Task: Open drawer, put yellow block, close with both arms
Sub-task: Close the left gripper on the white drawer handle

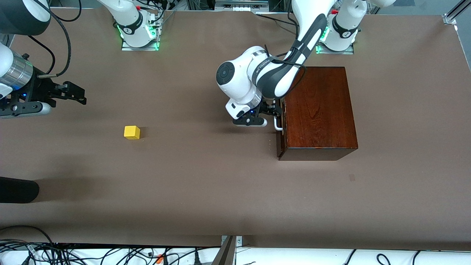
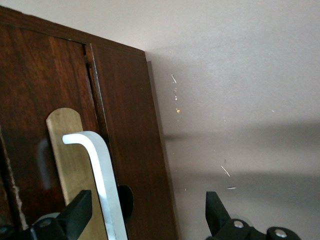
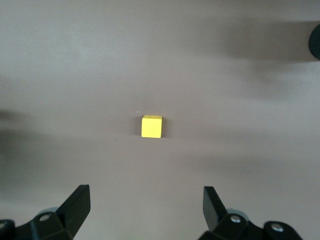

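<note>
The dark reddish-brown wooden box point(image 1: 318, 108) stands toward the left arm's end of the table. Its drawer front point(image 2: 45, 100) sits flush in the box, with the white bar handle point(image 1: 278, 125) on it. My left gripper point(image 1: 274, 113) is at the handle and open. In the left wrist view point(image 2: 147, 215) the handle point(image 2: 102, 180) lies between the two fingers, close to one fingertip point(image 2: 80, 210) and untouched. The yellow block point(image 1: 131, 132) lies on the table toward the right arm's end. My right gripper point(image 1: 80, 96) hovers open and empty near it; the right wrist view point(image 3: 145, 205) shows the block point(image 3: 151, 126) ahead of the fingers.
A black object point(image 1: 18, 189) lies at the table's edge at the right arm's end, nearer the front camera than the block. Cables point(image 1: 110, 254) run along the table's near edge. The brown table top point(image 1: 206, 176) spreads between block and box.
</note>
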Robot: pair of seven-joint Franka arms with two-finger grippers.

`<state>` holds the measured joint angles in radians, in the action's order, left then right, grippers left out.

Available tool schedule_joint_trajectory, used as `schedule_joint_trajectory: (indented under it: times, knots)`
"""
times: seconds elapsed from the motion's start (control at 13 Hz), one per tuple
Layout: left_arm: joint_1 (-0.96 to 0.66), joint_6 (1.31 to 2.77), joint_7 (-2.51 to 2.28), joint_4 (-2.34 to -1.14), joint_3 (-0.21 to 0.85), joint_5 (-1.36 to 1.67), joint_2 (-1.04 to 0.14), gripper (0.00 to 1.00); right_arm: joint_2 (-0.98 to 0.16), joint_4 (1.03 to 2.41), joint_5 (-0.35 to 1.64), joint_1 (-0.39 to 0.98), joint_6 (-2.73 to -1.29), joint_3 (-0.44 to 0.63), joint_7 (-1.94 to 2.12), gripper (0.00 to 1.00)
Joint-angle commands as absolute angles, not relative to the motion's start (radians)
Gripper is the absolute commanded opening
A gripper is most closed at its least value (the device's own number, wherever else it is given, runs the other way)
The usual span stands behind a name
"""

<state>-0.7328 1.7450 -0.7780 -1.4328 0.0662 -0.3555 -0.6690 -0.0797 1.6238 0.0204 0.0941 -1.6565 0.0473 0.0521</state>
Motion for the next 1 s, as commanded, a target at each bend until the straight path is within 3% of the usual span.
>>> schedule_joint_trajectory:
  times: [0.0, 0.92]
  knots:
    - [-0.733, 1.743, -0.830, -1.413, 0.069, -0.385, -0.692, 1.00, -0.084, 1.605, 0.015, 0.086, -1.644, 0.040, 0.044, 1.00]
    - [-0.721, 1.890, -0.862, -1.388, 0.071, -0.111, -0.715, 1.00, -0.084, 1.605, 0.015, 0.086, -1.644, 0.040, 0.044, 1.00]
